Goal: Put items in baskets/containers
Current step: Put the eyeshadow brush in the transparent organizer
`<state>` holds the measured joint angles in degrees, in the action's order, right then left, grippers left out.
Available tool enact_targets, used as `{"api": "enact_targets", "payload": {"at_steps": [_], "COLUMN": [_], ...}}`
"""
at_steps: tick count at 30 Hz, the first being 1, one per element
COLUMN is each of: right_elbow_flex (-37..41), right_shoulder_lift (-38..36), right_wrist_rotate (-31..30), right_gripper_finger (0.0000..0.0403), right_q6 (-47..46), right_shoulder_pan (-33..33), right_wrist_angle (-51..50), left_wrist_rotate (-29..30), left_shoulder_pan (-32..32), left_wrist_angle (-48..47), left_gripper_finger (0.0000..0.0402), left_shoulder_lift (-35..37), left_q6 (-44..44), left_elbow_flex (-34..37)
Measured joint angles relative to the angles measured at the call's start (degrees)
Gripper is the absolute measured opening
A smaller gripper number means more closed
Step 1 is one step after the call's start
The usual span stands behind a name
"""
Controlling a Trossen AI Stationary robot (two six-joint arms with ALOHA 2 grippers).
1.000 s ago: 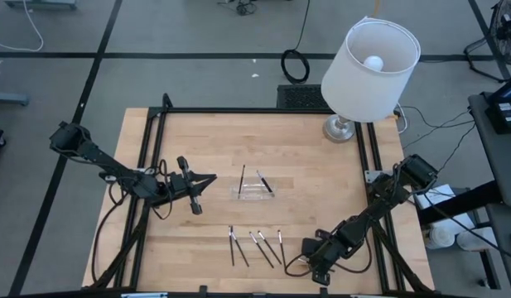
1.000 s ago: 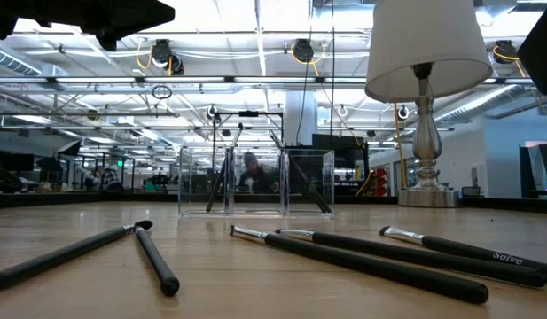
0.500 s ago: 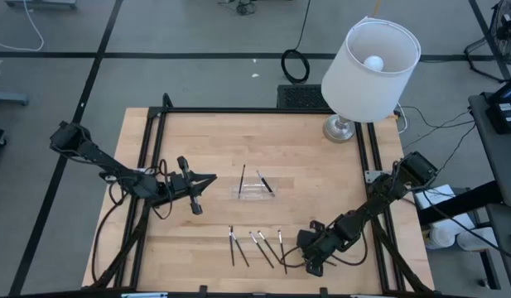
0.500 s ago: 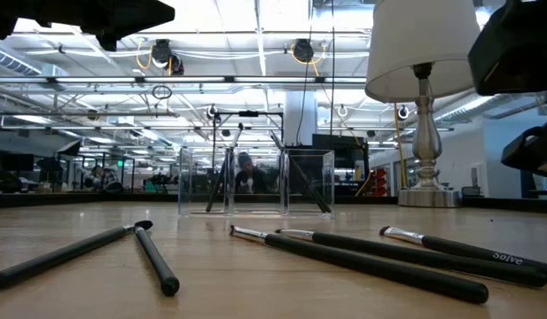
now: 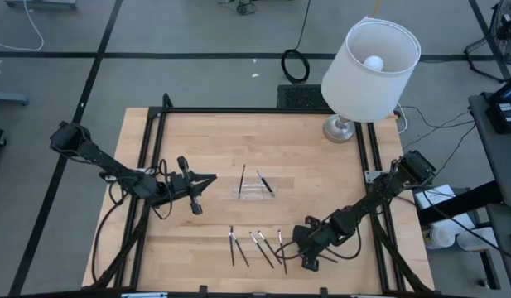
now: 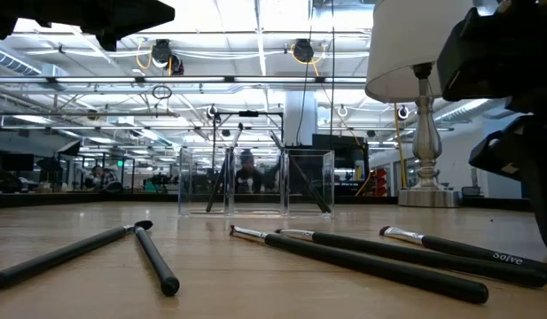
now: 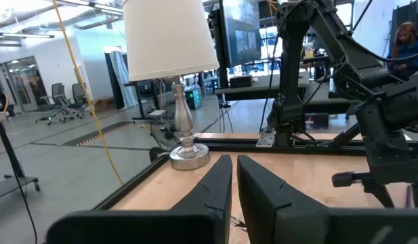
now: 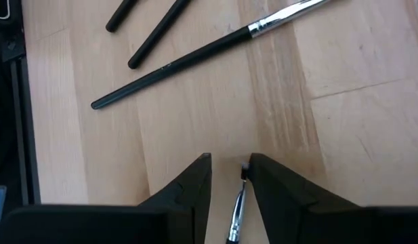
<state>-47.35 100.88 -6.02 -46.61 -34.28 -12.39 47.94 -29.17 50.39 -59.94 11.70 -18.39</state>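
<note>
Several thin dark sticks (image 5: 257, 245) with silvery ends lie on the wood near the table's near edge, and they also show close up in the low view (image 6: 362, 257). The clear tray (image 5: 253, 189) stands at mid-table with two sticks (image 5: 264, 182) leaning inside it. My right gripper (image 5: 301, 252) hovers low by the rightmost sticks. It is open, its fingertips (image 8: 229, 163) on either side of one stick's silvery end (image 8: 238, 203) without touching it. My left gripper (image 5: 204, 184) waits left of the tray, shut (image 7: 234, 163).
A white lamp (image 5: 369, 60) stands on its metal base (image 5: 341, 128) at the far right corner. A black frame (image 5: 156, 165) runs along the table's sides. Bare wood lies between the tray and the loose sticks. The right arm's dark body (image 6: 508, 71) fills the low view's right side.
My right gripper has moved toward the table's left along the near edge, up to the loose sticks, and has come into the low view from the right. The sticks, the tray and my left arm have stayed where they were.
</note>
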Motion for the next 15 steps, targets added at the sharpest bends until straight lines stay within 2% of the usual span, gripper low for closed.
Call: {"api": "enact_targets", "payload": {"at_steps": [8, 15], "right_elbow_flex": [-0.12, -0.07], "right_shoulder_lift": [-0.02, -0.02], "right_wrist_rotate": [2.49, 3.54], "right_gripper_finger": [0.0088, 0.0084], "right_q6": [-3.5, -3.63], "right_shoulder_pan": [-0.13, -0.15], "right_wrist_angle": [-6.04, -5.81], "left_wrist_rotate": [-0.02, -0.02], "left_shoulder_pan": [-0.02, 0.0], "left_wrist_angle": [-0.02, -0.02], "left_gripper_finger": [0.0035, 0.0035], "left_shoulder_lift": [0.0, 0.0], "left_q6": [0.16, 0.12], "left_elbow_flex": [0.0, 0.0]}}
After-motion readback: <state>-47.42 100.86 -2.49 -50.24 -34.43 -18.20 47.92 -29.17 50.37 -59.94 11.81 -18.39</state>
